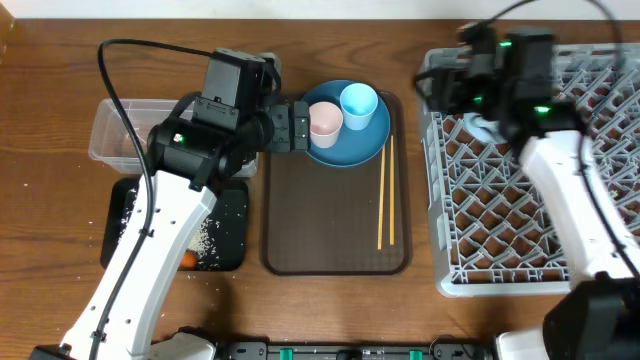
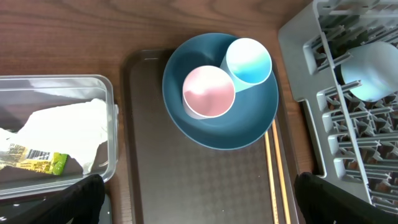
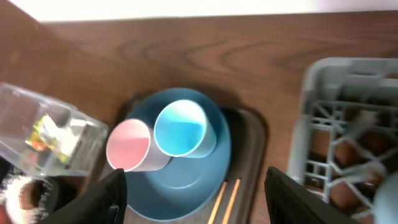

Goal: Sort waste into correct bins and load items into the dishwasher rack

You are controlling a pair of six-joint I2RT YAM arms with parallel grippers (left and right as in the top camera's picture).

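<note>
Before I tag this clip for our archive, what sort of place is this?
Likely a tabletop dish-clearing setup: a grey dishwasher rack, a brown tray carrying a blue plate, a clear tub holding wrappers.

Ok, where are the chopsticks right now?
In the overhead view the chopsticks lie lengthwise along the right side of the brown tray, just beside the dark-blue plate and left of the grey rack.

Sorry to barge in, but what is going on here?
Two robot arms are clearing up. The left gripper hovers open beside the dark-blue plate, which holds the white-pink cup and light-blue cup on the brown tray. The right gripper is open at the edge of the dishwasher rack, where a light-blue bowl sits. The chopsticks lie on the tray; wrappers are in the clear tub.
</note>
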